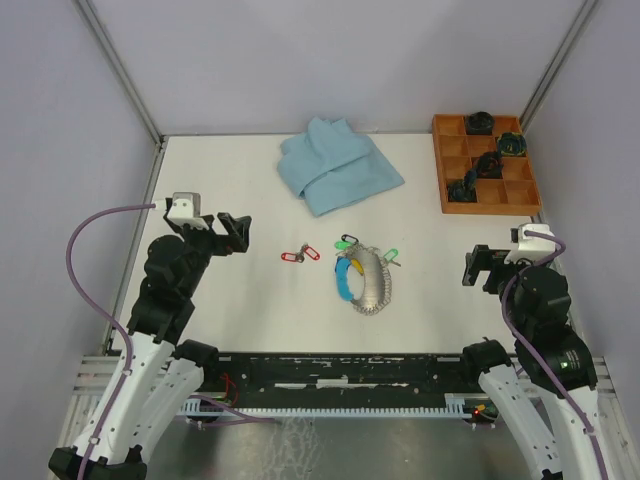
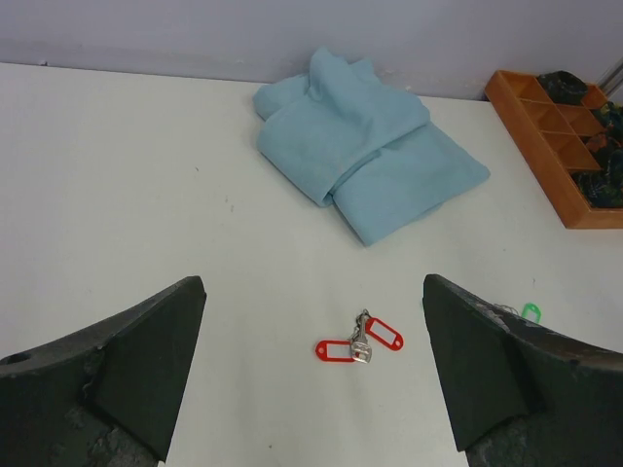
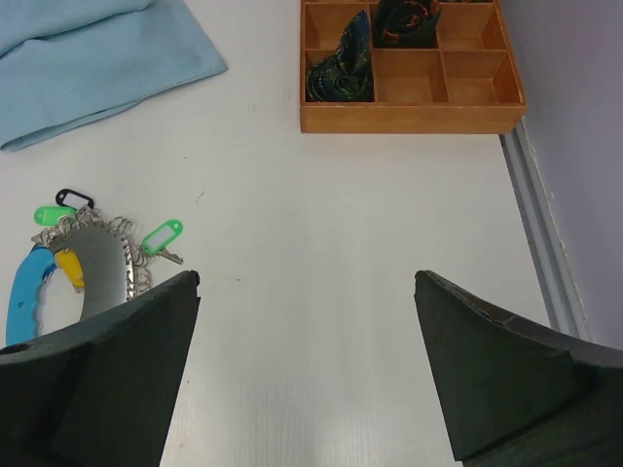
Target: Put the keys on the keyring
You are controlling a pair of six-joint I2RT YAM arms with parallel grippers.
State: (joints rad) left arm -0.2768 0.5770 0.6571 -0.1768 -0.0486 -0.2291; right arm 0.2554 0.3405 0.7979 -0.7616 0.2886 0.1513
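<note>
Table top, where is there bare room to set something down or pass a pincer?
Bare: the far-left stretch between the left pincer and the cloth; the wide patch between the keyring, the wooden tray and the right pincer. Crowded: the middle, where the red-tagged keys lie just left of the keyring.

red-tagged keys (image 2: pixel 358 342), grey-and-blue keyring (image 1: pixel 375 282), light-blue cloth (image 1: pixel 335 165), possibly yellow tag (image 3: pixel 68 265)
</note>
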